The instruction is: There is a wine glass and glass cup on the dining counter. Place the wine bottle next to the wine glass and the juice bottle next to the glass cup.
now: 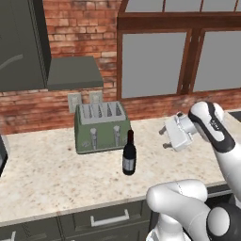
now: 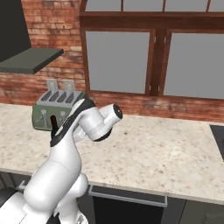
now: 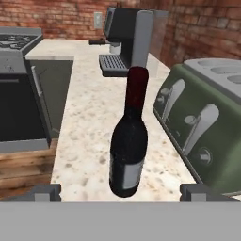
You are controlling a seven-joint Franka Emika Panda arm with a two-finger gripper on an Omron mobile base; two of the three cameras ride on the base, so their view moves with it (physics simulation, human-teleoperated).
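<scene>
Facing the upright wine bottle (image 3: 128, 141) mid-frame, gripper (image 3: 120, 190) spread wide and empty, fingertips mostly cropped, toaster (image 3: 207, 127) cut off right.

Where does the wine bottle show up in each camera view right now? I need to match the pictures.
Left base view: wine bottle stands upright at centre on the counter, just in front of the green toaster.
Right base view: only its dark neck peeks out at left, behind the arm, before the toaster.
Hand view: centre, upright, toaster to its right.
Shared landmark: the green toaster.
</scene>
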